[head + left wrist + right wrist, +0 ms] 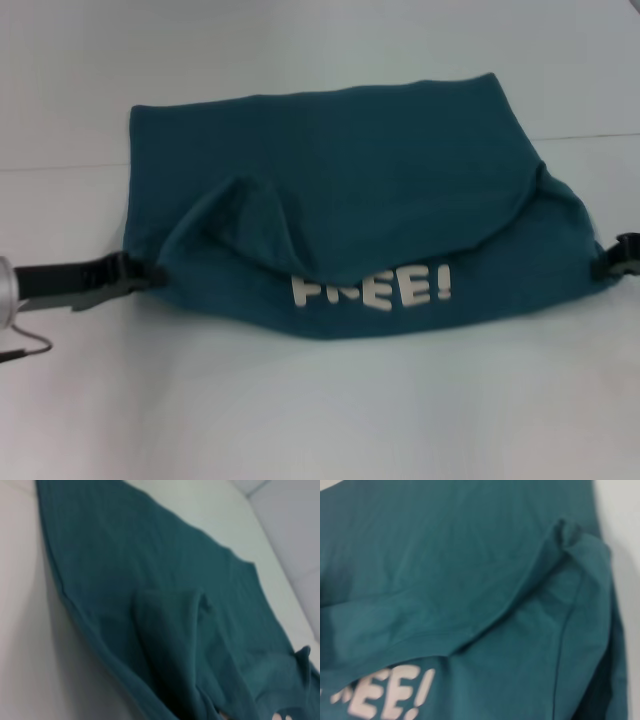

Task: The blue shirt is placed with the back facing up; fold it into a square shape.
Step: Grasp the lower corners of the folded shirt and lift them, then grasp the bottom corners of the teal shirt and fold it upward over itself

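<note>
The left hand [148, 272] sits at the left edge of the blue shirt [340, 190], low over the white worktop [320, 410], toward its left side. Its fingers meet the hem fold there; whether they are clamped on the fabric or merely beside it cannot be told.

The blue shirt lies across the middle of the worktop, already doubled over. An upper layer is folded toward the near edge, and it sags into a curved, uneven edge with a raised ridge [170, 630] on the left half. Below that edge the lower layer shows white lettering [372, 289], partly covered and reading "FREE!", so the garment carries a print.

The right hand [612, 262] is at the right edge of the shirt, near the right edge of the worktop. Only its dark tip shows; its fingers are closed, most likely on the fabric.

Step in hand, as judged: a lengthwise fold is under way, with both hands positioned at opposite side edges. The next move calls for both edges to travel together and level, so the sagging layer flattens and the ridge is drawn out.
</note>
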Available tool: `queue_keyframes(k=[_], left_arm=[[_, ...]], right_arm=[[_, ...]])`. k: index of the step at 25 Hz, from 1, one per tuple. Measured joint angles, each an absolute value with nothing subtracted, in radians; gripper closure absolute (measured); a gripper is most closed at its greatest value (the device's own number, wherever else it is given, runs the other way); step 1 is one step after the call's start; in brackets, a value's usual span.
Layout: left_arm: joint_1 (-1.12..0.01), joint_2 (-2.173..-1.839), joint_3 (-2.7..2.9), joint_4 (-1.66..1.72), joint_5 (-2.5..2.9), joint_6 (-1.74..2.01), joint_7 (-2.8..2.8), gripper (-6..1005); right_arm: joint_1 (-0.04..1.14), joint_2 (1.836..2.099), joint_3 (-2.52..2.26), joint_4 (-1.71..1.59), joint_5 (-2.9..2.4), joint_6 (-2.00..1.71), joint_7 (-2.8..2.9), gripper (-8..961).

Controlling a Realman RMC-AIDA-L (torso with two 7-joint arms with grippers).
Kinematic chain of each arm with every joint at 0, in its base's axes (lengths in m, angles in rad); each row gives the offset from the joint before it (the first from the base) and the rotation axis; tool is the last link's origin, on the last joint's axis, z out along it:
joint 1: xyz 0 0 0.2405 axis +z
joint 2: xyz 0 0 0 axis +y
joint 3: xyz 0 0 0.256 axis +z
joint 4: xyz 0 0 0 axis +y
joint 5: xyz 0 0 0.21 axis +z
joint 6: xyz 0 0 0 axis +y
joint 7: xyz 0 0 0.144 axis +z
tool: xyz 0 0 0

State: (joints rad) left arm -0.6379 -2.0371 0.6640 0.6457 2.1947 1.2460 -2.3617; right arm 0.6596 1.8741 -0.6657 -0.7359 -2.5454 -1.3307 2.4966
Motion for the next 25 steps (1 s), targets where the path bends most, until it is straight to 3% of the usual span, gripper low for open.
queue_keyframes(k=[9, 20, 25], left_arm=[[-0.555, -2.021, 0.659, 0.849, 2.304, 1.634, -2.379, 993], [-0.495, -2.028, 0.636, 0.897, 2.507, 1.850, -2.347, 993], [-0.517, -2.013, 0.552, 0.900, 2.503, 1.931, -2.275, 992]], right_arm=[[0.577, 1.862, -0.661, -0.921, -2.553, -1.707, 2.509, 907], [0.529, 1.861, -0.648, -0.912, -2.581, -1.937, 2.383, 907], [0.545, 1.853, -0.538, -0.912, -2.557, -1.970, 2.301, 907]])
